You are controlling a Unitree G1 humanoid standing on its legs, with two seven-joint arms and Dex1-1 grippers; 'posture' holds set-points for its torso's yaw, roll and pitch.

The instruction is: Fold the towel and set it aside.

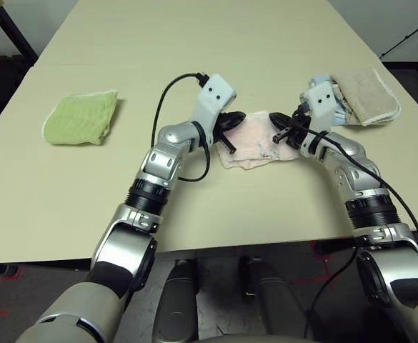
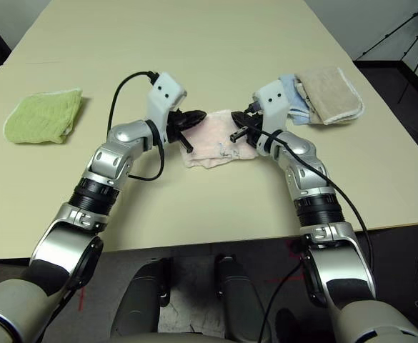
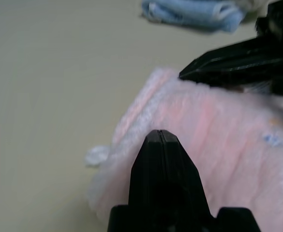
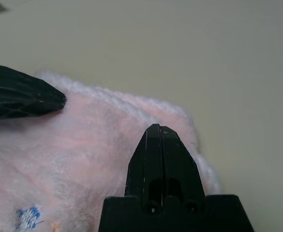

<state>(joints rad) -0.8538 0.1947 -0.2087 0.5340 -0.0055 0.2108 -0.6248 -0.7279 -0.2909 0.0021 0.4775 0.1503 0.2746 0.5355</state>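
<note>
- Across the table from my left eye view, I see one pink towel lying in a small bundle between my two grippers, already folded down by my reckoning; setting it aside looks like what is left. I count one green cloth well off to the left and two folded cloths to the right, a blue cloth and a beige cloth.
- Right eye view: same count.
- Left wrist view: my left gripper has its jaws pressed shut with nothing between them, poised over the towel's near edge.
- Right wrist view: my right gripper is likewise closed and empty, above the towel's corner.
</note>
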